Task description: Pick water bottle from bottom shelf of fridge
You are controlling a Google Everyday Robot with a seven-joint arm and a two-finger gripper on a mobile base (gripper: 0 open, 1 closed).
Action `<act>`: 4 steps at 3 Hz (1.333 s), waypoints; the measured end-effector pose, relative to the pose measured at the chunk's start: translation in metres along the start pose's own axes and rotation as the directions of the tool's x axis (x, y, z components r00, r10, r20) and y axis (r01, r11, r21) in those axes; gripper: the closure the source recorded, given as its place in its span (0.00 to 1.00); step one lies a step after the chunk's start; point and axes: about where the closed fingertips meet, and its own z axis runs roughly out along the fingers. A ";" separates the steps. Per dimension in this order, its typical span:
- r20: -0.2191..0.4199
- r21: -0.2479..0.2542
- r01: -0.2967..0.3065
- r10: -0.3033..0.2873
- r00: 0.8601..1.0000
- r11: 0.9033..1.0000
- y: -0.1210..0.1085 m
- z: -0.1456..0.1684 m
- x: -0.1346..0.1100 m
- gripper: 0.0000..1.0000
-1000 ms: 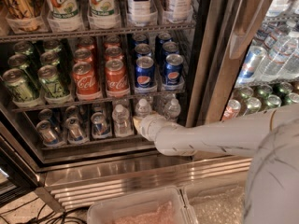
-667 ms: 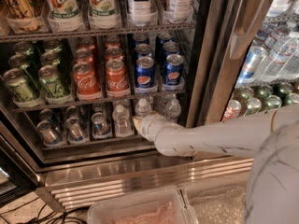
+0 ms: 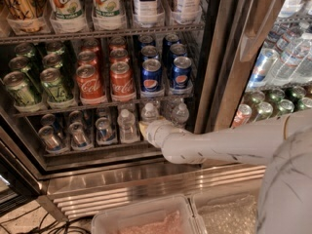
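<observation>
The fridge (image 3: 222,72) stands open in front of me. Its bottom shelf (image 3: 97,156) holds silver-blue cans (image 3: 78,133) on the left and small clear water bottles with white caps on the right. One water bottle (image 3: 127,126) stands left of my wrist, one (image 3: 148,112) just behind it and one (image 3: 180,114) to the right. My white arm reaches in from the right. My gripper (image 3: 145,127) is at the shelf's front, right against the base of the middle water bottle; the wrist housing hides it.
The shelf above holds green cans (image 3: 53,84), red Coca-Cola cans (image 3: 122,79) and blue Pepsi cans (image 3: 152,74). Tall labelled bottles (image 3: 146,4) stand on top. The steel door frame is just right of my gripper. Clear bins (image 3: 146,218) sit below the sill.
</observation>
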 end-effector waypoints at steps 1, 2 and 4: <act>0.009 0.005 0.001 -0.001 1.000 1.000 0.000 -0.004 -0.003 1.00; 0.083 0.046 0.011 -0.015 0.996 0.999 -0.002 -0.043 -0.031 1.00; 0.231 0.122 0.040 -0.067 0.971 0.992 -0.001 -0.120 -0.095 1.00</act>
